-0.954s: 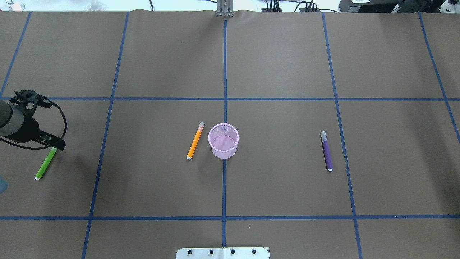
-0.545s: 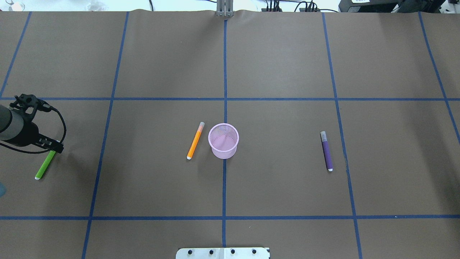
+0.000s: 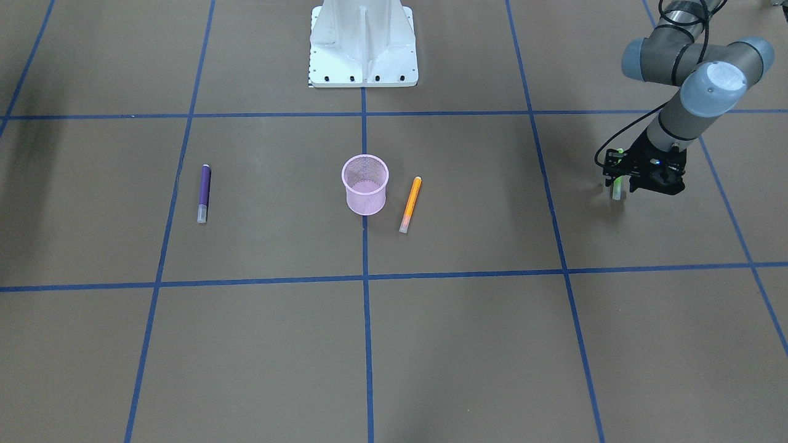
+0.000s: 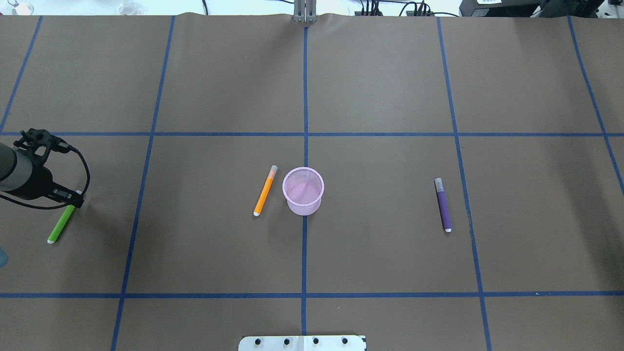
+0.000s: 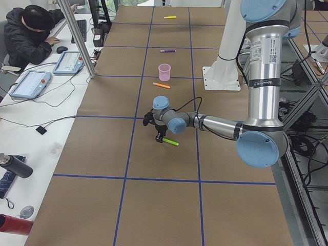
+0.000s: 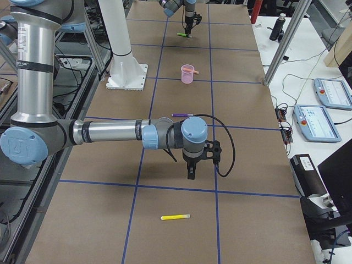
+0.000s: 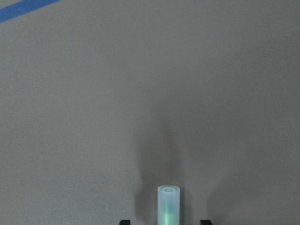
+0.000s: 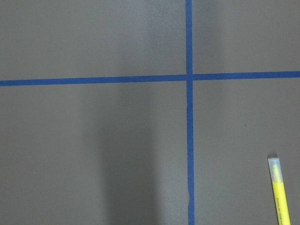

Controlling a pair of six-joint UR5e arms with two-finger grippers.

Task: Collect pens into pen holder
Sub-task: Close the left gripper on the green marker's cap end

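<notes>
The pink pen holder (image 4: 303, 191) stands upright at the table's middle. An orange pen (image 4: 264, 191) lies just to its left, and a purple pen (image 4: 443, 204) lies far to its right. At the far left lies the green pen (image 4: 59, 226). My left gripper (image 4: 74, 199) is low over its capped end. In the left wrist view the gripper (image 7: 164, 222) is open, a fingertip on each side of the whitish cap (image 7: 168, 199) with a gap to it. A yellow pen (image 6: 175, 217) lies near my right gripper (image 6: 190, 175), which points down. I cannot tell whether that gripper is open.
The white robot base plate (image 3: 363, 43) sits at the robot's edge of the table. Blue tape lines divide the brown surface into squares. A person (image 5: 31, 31) sits at a side desk with tablets beyond the far table edge.
My left gripper has shifted slightly left and down onto the green pen's capped end. The pens and the holder have not moved.
</notes>
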